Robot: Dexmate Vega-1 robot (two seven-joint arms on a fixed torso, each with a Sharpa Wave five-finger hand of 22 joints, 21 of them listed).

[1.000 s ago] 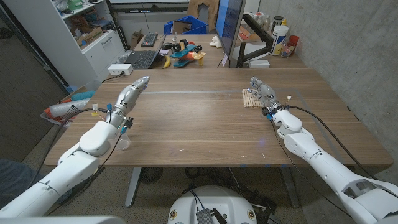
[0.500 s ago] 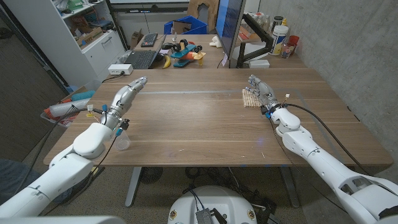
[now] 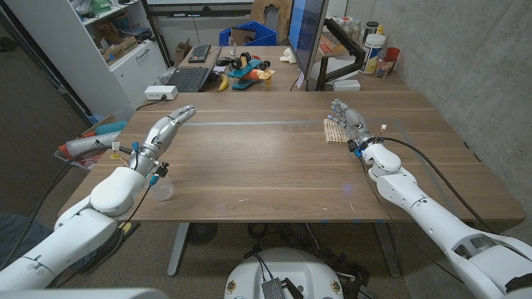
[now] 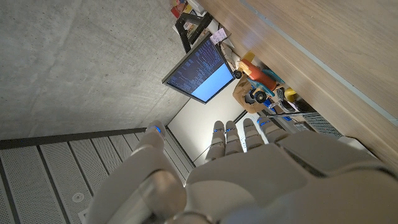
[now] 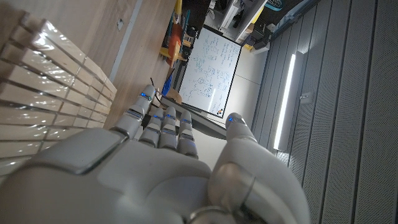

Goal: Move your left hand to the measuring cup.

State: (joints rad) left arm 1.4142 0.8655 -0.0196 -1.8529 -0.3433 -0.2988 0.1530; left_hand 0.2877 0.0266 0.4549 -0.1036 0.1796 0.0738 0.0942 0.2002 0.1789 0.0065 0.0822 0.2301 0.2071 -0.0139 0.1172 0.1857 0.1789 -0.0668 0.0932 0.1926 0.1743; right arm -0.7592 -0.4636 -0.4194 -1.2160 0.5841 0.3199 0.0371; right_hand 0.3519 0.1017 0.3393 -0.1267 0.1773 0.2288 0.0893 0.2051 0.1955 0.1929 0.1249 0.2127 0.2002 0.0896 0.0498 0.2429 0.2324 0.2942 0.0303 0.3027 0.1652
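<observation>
A wooden table (image 3: 274,166) with a pale line across its far part fills the middle of the head view. On its right part lies a slatted wooden mat (image 3: 333,130), also seen close up in the right wrist view (image 5: 43,99). Beyond the table's far edge stands a second surface with an open laptop (image 3: 188,79), a keyboard (image 3: 199,53), a white box (image 3: 160,92), a banana (image 3: 224,81) and a colourful toy (image 3: 248,71). A monitor (image 3: 308,37) stands upright at the far edge; the left wrist view shows its lit screen (image 4: 199,71). Bottles and containers (image 3: 378,46) cluster by the concrete wall (image 3: 465,66). A white shelf unit (image 3: 100,50) stands at the far left, and a blue bin (image 3: 248,35) sits behind.
</observation>
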